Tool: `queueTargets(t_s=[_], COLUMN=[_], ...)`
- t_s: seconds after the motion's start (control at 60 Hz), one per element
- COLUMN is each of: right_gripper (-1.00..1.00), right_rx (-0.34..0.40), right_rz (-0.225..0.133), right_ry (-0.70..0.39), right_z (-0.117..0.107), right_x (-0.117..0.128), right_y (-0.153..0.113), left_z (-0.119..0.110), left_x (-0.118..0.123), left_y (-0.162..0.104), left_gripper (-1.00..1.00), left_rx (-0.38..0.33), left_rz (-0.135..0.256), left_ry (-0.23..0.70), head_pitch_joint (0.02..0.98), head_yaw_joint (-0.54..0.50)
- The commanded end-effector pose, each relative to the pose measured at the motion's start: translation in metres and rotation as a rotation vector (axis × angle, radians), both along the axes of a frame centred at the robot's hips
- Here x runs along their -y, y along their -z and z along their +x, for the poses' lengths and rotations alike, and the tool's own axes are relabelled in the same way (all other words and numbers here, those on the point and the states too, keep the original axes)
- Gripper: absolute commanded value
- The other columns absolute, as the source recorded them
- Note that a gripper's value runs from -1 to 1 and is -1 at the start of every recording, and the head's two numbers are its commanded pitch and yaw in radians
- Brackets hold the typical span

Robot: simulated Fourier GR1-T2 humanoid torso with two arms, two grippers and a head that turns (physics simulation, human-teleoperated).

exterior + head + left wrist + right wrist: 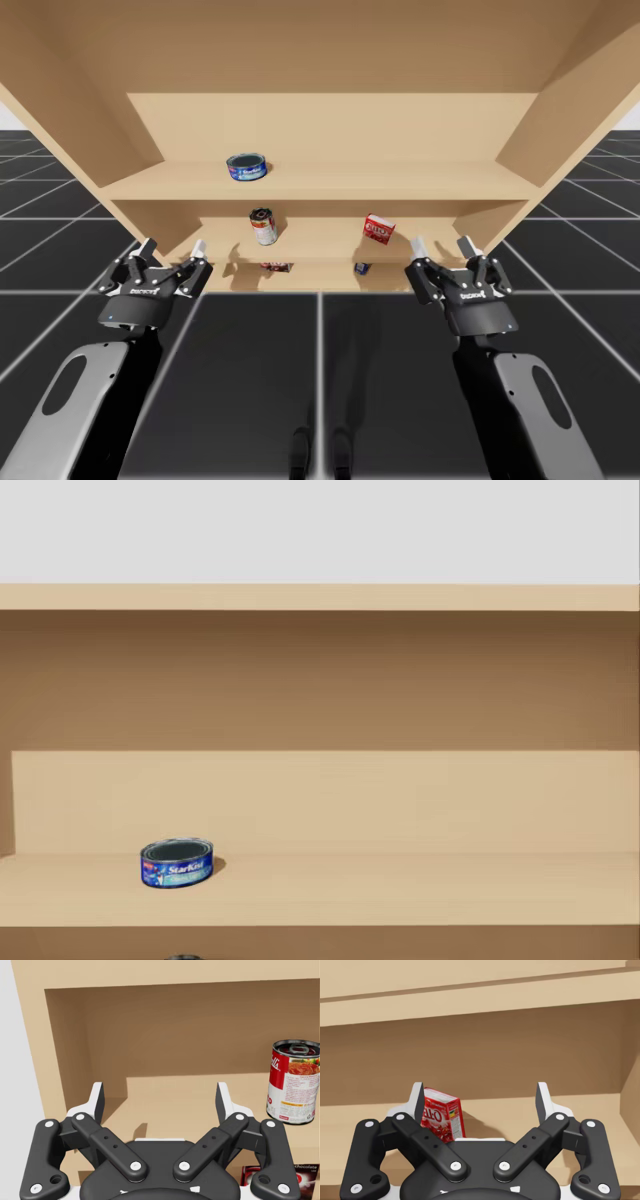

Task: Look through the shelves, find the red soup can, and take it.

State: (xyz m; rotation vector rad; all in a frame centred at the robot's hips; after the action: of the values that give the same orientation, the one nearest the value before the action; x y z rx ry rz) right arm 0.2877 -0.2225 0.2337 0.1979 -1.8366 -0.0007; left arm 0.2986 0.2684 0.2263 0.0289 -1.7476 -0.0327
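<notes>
The red soup can (263, 226) stands upright on the middle shelf, left of centre. In the left wrist view the same red soup can (293, 1082) is ahead of my left gripper (160, 1102) and off to its right side. My left gripper (172, 249) hovers open in front of the shelf unit's lower left, nothing between its fingers. At the lower right my right gripper (444, 245) is open too. A red box (440, 1113) stands ahead of my right gripper (480, 1102), near its left finger.
A flat blue can (246, 167) lies on the top shelf (400, 185); the head view shows this blue can (177, 863) too. The red box (378, 229) sits right of the soup can. Dark items (275, 266) lie on the lowest shelf. Wooden side walls (60, 120) flank the shelves.
</notes>
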Motion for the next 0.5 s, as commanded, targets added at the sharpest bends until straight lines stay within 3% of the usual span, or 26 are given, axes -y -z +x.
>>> queueTargets(t_s=[0.017, 0.05, 0.167, 0.5], right_gripper=[-1.0, -1.0, -1.0, -1.0], right_rx=[-0.006, 0.005, -0.017, -0.031], right_rz=[0.01, -0.009, -0.012, -0.025], right_ry=[0.036, 0.037, 0.012, 0.026], right_z=[-0.0006, -0.0004, 0.0013, 0.0025], right_x=[-0.0029, -0.0044, -0.0028, -0.0009], right_y=[0.0001, 0.0, 0.0002, 0.0012], left_z=[0.0002, 0.0002, 0.0, 0.0006], left_x=[-0.0002, -0.0001, 0.0001, -0.0002], left_y=[-0.0004, -0.0005, -0.0006, -0.0004], left_gripper=[-1.0, -1.0, -1.0, -1.0], left_rx=[0.0, 0.0, 0.001, 0.001], left_rz=[-0.003, -0.003, -0.003, 0.001], left_ry=[0.0, 0.0, 0.0, 0.005], head_pitch_joint=[0.065, 0.068, 0.11, 0.376], head_yaw_joint=[-0.01, -0.01, -0.01, 0.08])
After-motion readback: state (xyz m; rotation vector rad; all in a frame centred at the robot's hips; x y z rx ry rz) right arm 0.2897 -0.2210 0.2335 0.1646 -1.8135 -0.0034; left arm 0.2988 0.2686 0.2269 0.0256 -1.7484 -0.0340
